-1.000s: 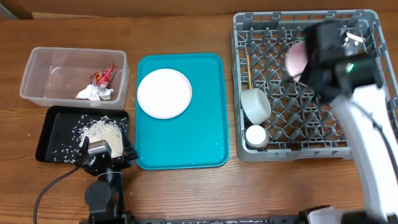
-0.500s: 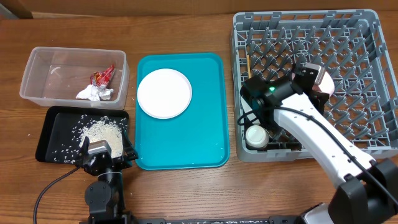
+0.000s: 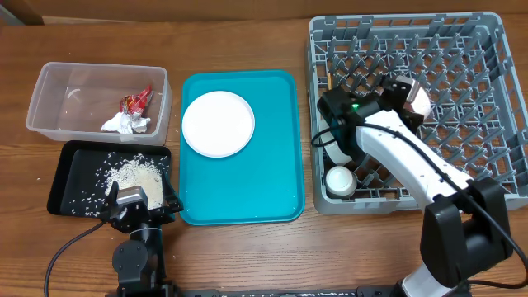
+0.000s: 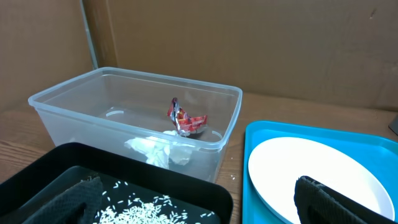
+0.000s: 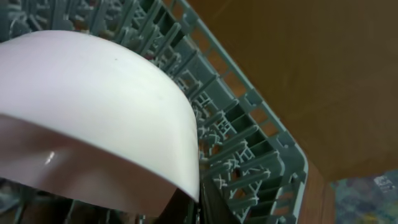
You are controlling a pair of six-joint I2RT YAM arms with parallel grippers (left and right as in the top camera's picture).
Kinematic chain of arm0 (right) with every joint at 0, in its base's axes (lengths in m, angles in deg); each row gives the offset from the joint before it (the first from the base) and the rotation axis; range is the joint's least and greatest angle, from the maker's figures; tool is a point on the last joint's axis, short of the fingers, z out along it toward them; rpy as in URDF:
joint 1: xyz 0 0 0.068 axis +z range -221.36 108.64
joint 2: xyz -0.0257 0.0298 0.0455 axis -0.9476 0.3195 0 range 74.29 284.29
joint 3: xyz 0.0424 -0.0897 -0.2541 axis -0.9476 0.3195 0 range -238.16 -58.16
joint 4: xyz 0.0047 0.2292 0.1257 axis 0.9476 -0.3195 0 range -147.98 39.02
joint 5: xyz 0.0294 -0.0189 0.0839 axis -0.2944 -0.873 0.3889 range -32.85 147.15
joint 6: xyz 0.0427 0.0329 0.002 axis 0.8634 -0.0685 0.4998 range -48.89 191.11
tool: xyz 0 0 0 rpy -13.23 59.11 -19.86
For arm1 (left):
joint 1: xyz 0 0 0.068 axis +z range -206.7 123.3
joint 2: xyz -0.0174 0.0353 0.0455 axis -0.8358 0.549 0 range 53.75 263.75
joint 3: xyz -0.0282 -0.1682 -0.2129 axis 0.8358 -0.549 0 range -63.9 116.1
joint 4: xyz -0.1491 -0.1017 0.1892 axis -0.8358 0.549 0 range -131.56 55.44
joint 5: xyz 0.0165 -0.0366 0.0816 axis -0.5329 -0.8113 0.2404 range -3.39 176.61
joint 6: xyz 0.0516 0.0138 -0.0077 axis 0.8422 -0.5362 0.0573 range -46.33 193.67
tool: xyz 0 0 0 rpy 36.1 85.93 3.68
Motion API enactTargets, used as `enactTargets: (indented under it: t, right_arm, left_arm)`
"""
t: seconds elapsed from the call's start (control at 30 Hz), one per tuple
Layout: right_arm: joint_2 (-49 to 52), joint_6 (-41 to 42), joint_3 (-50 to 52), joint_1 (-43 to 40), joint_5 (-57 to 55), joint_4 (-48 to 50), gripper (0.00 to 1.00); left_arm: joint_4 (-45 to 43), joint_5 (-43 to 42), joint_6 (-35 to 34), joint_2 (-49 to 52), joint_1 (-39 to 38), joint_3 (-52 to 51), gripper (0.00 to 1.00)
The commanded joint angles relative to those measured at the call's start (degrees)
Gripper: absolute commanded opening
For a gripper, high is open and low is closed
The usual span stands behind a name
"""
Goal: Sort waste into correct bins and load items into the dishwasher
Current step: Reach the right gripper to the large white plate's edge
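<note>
My right gripper (image 3: 402,89) is shut on the rim of the pale bowl (image 3: 417,101), holding it tilted low inside the grey dish rack (image 3: 487,124). In the right wrist view the bowl (image 5: 93,106) fills the left half of the frame over the rack's pegs (image 5: 249,143), pinched at my gripper (image 5: 202,202). A white cup (image 3: 340,180) stands in the rack's front left corner. A chopstick (image 3: 328,81) lies by the rack's left wall. My left gripper (image 4: 199,211) is open and empty over the black tray (image 4: 124,168) of rice (image 4: 143,208). The clear tub (image 4: 205,118) holds the red wrapper (image 4: 185,121) and the tissue (image 4: 155,149).
A white plate (image 3: 218,124) lies on the teal tray (image 3: 272,181) between the bins and the rack. The clear tub (image 3: 49,82) stands behind the black tray (image 3: 66,161) at the left. My right arm crosses the rack's left half.
My right arm has dropped from high over the rack's back down into its left-middle with the bowl, then shifted slightly left. The left arm has not moved.
</note>
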State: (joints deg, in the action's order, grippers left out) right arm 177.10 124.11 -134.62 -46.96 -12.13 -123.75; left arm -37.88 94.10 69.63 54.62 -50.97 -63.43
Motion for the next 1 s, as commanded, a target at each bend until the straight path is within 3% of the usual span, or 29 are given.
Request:
enactTargets:
  t: [0.0,0.43,0.63,0.7,0.77,0.8,0.87,0.97]
  right_arm:
    - [-0.2,-2.3,-0.4,-0.1,2.0,0.5,0.04]
    - [0.0,-5.1,-0.3,-3.0,4.9,1.9,0.04]
    - [0.0,-5.0,-0.4,-2.6,5.7,-1.4,0.04]
    - [-0.4,-1.6,-0.5,-0.9,5.5,-5.8,0.04]
    - [-1.7,3.5,-0.9,0.9,5.1,-9.4,0.13]
    - [-3.0,4.5,-1.8,2.6,5.3,-10.9,0.28]
    - [-4.3,4.3,-3.0,4.8,5.6,-11.6,0.48]
    - [-6.0,3.8,-4.8,8.5,6.3,-11.6,0.65]
  left_arm:
    - [-0.1,0.2,1.1,-0.6,0.2,-0.2,1.00]
    - [-0.1,0.2,1.1,-0.6,0.2,-0.2,1.00]
    - [-0.1,0.2,1.1,-0.6,0.2,-0.2,1.00]
    - [-0.1,0.2,1.1,-0.6,0.2,-0.2,1.00]
    - [-0.1,0.2,1.1,-0.6,0.2,-0.2,1.00]
    - [-0.1,0.2,1.1,-0.6,0.2,-0.2,1.00]
    - [-0.1,0.2,1.1,-0.6,0.2,-0.2,1.00]
    - [-0.1,0.2,1.1,-0.6,0.2,-0.2,1.00]
